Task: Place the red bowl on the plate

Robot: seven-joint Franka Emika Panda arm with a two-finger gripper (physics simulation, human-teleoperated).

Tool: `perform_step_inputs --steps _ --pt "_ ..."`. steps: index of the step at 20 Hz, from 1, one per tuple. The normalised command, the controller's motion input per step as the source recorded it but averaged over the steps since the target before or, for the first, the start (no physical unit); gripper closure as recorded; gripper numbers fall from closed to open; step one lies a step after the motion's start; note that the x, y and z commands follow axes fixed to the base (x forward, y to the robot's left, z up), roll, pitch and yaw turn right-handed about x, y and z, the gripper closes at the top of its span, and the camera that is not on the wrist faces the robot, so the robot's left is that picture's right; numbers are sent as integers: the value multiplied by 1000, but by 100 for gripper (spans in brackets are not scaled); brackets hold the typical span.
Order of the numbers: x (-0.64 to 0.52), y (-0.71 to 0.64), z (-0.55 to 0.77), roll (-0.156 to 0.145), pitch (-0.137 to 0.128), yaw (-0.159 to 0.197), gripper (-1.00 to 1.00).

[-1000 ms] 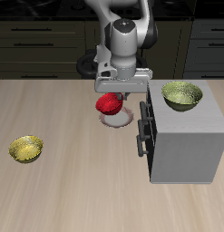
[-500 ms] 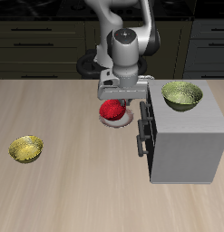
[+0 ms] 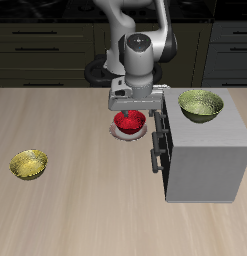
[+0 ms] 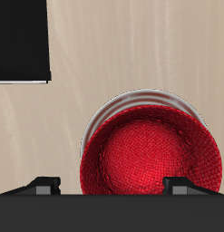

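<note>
No text, label, brand, number or sign can be read on anything in either view of the table scene.

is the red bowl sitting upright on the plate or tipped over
Upright. The wrist view looks straight into the red bowl, its speckled inside facing up, with the plate rim showing around it.

Even, bright simulator light from above; no visible shadows beneath the grey cabinet (image 3: 203,150) or the yellow-green bowl (image 3: 28,164); dark background. Renders coarse, low-resolution; no glare, no edge distortion.
</note>
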Motion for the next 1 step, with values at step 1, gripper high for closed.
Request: perform_step_inputs --steps 1 --pt "-24 1 -2 16 27 -25 -100"
